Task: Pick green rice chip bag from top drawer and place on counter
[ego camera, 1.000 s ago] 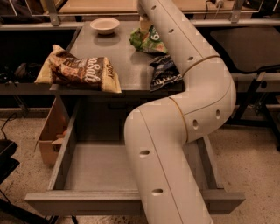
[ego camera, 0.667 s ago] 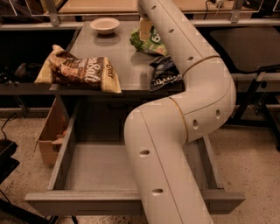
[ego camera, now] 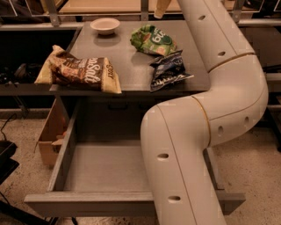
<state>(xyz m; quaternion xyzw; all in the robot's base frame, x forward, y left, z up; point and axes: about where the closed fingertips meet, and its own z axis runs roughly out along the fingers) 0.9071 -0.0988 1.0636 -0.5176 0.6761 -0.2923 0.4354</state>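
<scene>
The green rice chip bag lies crumpled on the grey counter, toward the back right, with nothing holding it. The top drawer is pulled out wide below the counter, and its grey floor is bare. My gripper is at the very top edge of the view, above and just behind the green bag; only a small cream part of it shows. My thick white arm rises from the bottom, over the drawer's right side, and hides the counter's right edge.
A dark blue-black bag lies just in front of the green bag. A larger brown and yellow bag lies at the counter's front left. A small white bowl stands at the back. A cardboard box sits on the floor, left of the drawer.
My arm has lifted up and away from the green bag, which now shows in full on the counter. The other things have not moved.
</scene>
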